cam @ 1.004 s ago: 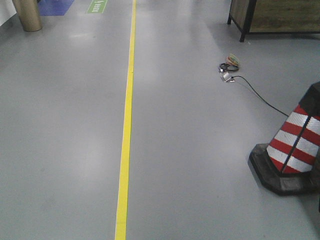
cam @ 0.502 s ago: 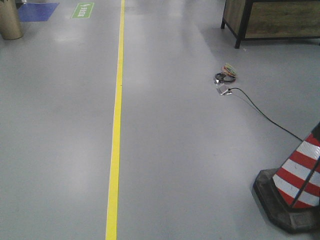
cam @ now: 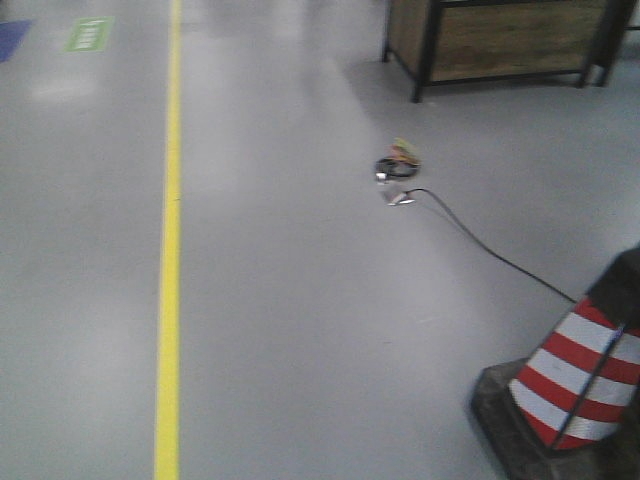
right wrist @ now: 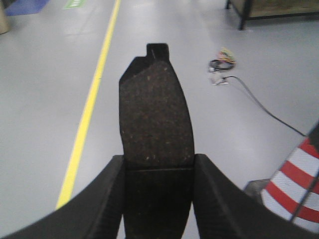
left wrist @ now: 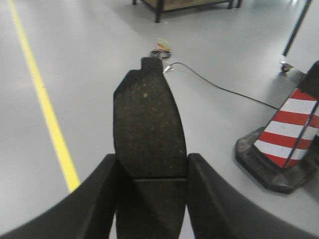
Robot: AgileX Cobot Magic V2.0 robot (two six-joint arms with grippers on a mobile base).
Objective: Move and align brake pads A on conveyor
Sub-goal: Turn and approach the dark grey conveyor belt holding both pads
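Observation:
My left gripper (left wrist: 152, 167) is shut on a brake pad (left wrist: 148, 119), a dark grey oblong with a centre groove that sticks out forward between the black fingers. My right gripper (right wrist: 158, 167) is likewise shut on a second brake pad (right wrist: 155, 112) of the same shape, its notched tip pointing ahead. Both pads hang over bare grey floor. The conveyor is out of view in every frame. Neither gripper shows in the front view.
A yellow floor line (cam: 170, 260) runs along the left. A red-and-white traffic cone (cam: 570, 385) stands at the right on a black base. A black cable (cam: 480, 245) leads to a small coil (cam: 398, 162). A wooden-panelled cabinet on dark legs (cam: 500, 40) is at the back.
The front view has swung to the right: the yellow line, cable coil and cabinet have shifted left in the picture, and the cone has come more into view.

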